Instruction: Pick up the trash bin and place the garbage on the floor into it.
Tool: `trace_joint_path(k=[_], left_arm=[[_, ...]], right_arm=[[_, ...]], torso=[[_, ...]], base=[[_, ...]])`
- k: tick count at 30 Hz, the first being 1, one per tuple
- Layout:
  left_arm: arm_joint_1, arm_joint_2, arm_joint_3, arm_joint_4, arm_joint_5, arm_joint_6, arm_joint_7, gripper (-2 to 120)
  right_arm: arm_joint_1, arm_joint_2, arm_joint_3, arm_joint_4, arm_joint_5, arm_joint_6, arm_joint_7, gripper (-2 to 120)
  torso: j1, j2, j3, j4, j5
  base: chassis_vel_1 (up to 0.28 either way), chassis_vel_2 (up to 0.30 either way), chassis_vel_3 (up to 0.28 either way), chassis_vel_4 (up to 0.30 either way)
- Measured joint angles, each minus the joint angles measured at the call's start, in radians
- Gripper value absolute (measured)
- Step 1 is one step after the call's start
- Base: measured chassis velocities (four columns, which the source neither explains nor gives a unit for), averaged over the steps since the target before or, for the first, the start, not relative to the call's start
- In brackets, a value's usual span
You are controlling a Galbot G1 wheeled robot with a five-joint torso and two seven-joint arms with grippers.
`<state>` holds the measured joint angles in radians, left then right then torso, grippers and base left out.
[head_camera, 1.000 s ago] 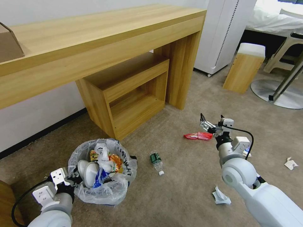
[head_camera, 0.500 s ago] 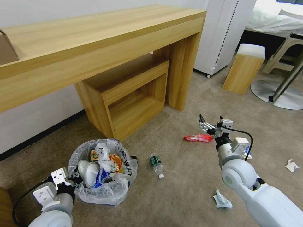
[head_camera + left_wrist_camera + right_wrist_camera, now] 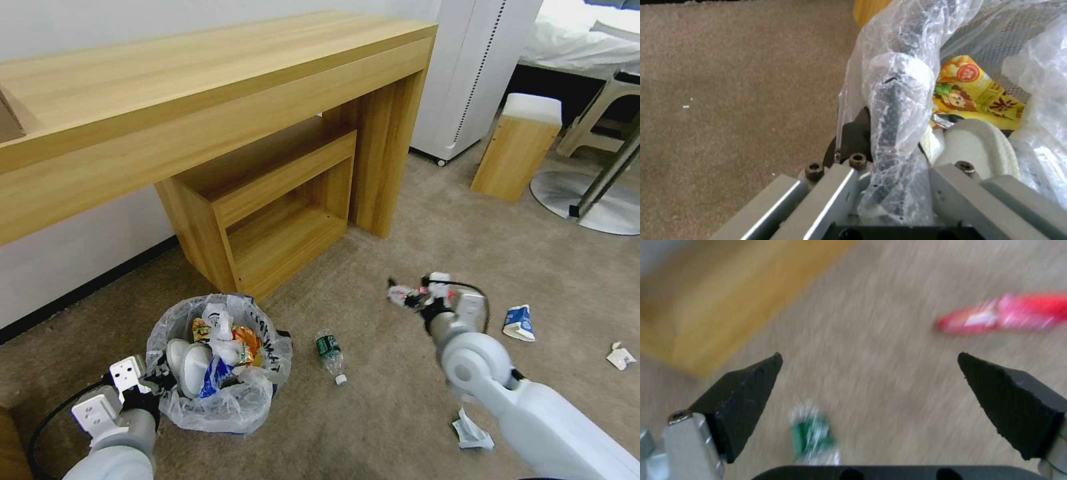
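Observation:
The trash bin (image 3: 220, 393), lined with a crinkly white bag, stands on the beige floor (image 3: 373, 413) at the lower left, holding a slipper and wrappers. My left gripper (image 3: 158, 385) is shut on its near rim (image 3: 896, 110), bag plastic bunched between the fingers. My right gripper (image 3: 402, 294) hovers open over the carpet, its black fingertips (image 3: 751, 383) wide apart. Past those fingertips lie a green-label bottle (image 3: 812, 436) and a red wrapper (image 3: 1005, 316). In the head view the bottle (image 3: 330, 350) lies between the bin and the right gripper.
A blue-white carton (image 3: 519, 323) and crumpled tissues (image 3: 472, 432) (image 3: 620, 357) lie on the carpet to the right. A wooden desk (image 3: 200, 87) with a low shelf unit (image 3: 267, 200) stands behind. A wooden stool (image 3: 515, 143) and a round table base (image 3: 587, 200) are at the far right.
My right arm has swung left and lower, toward the bottle, moving fast, and now covers the red wrapper in the head view. The left gripper keeps its hold on the bin.

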<state>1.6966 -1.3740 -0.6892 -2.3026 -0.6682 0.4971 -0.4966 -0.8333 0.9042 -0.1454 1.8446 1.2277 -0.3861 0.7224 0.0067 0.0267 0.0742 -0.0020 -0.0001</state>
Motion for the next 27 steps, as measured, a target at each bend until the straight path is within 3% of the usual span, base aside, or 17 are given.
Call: trace_joint_path(k=[4,8,16,27], left_arm=[[-0.016,-0.001,0.007,0.011,0.002,0.000,0.001,1],[-0.032,-0.005,0.010,0.032,0.001,-0.005,0.001,1],[-0.042,-0.012,0.009,0.038,-0.001,-0.011,0.002,1],[-0.057,-0.012,0.005,0.057,-0.008,-0.020,0.004,1]], right_arm=[[0.058,0.025,-0.061,-0.067,0.055,-0.059,0.028,100],[0.153,0.065,-0.200,-0.234,0.080,-0.149,0.033,100],[0.208,0.148,-0.339,-0.410,0.021,-0.161,-0.033,100],[0.229,0.231,-0.448,-0.471,-0.088,-0.131,-0.091,100]], torso=[[0.000,0.000,0.000,0.0000,-0.0001],[0.000,0.000,0.000,-0.0002,-0.0003],[0.000,0.000,0.000,-0.0003,0.0002],[0.000,0.000,0.000,-0.0002,0.0001]], base=[[0.000,0.000,0.000,0.000],[0.000,0.000,0.000,0.000],[0.000,0.000,0.000,0.000],[0.000,0.000,0.000,0.000]])
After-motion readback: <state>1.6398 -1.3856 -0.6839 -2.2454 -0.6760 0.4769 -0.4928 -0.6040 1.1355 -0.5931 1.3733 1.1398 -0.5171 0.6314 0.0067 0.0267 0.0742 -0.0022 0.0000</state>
